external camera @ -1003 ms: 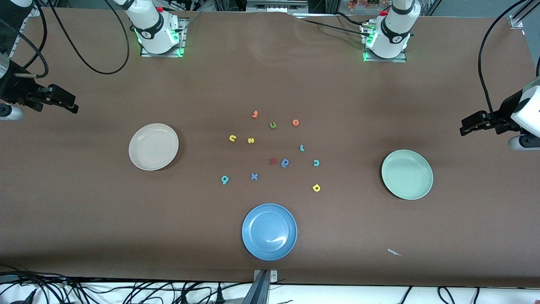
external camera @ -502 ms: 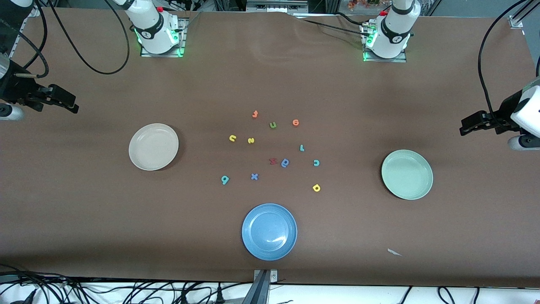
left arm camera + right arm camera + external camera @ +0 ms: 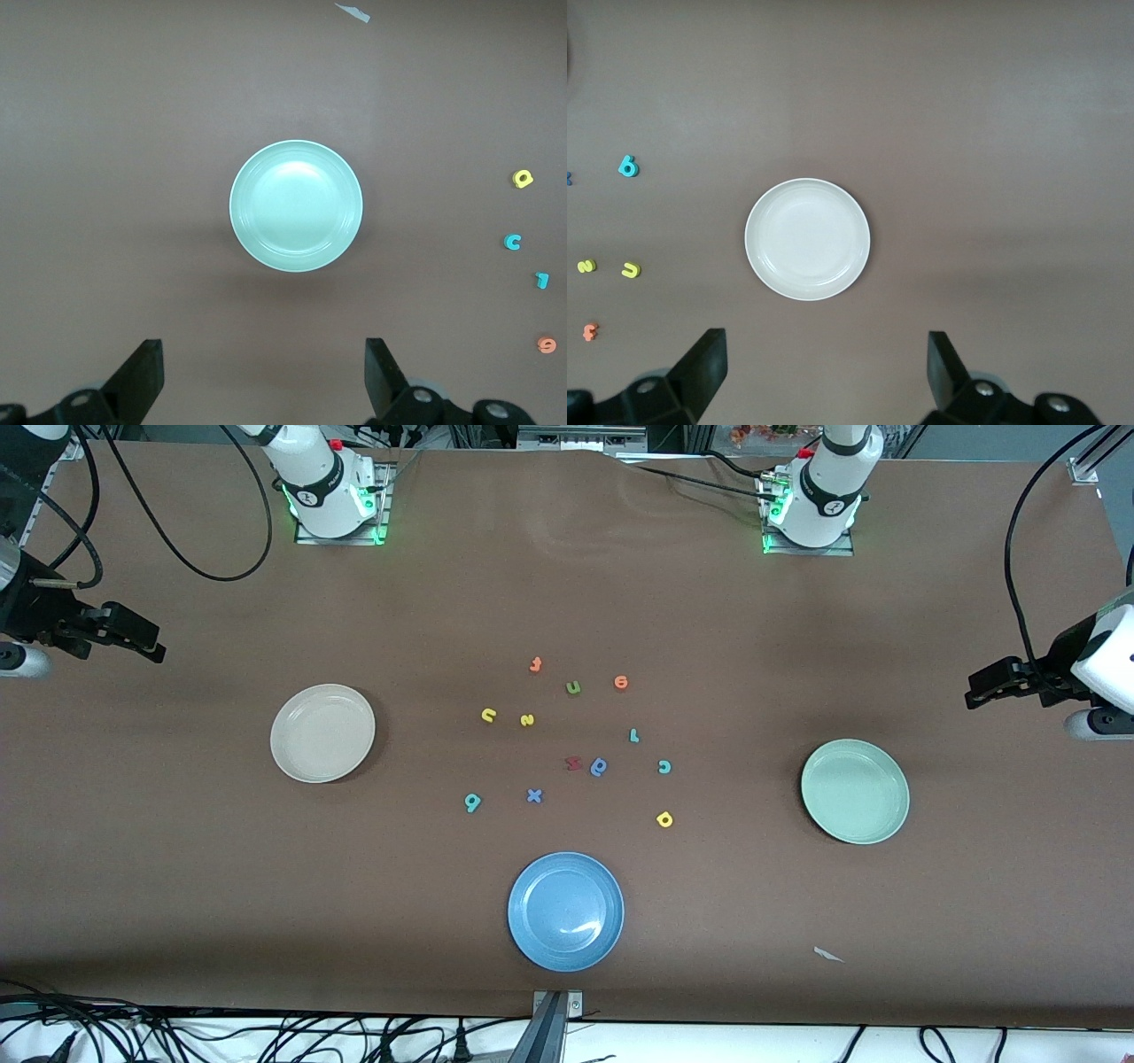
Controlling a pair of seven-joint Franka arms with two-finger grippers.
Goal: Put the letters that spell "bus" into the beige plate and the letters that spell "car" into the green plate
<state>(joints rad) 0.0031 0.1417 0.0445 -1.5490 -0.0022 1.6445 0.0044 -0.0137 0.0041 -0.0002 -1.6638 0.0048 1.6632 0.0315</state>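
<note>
Waiting wide open and empty, the left gripper and right gripper must first reach the scattered letters.

12 foam letters lie between beige plate and green plate.

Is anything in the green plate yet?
No, the green plate is bare in the left wrist view, and the teal "c" lies apart from it on the table.
</note>
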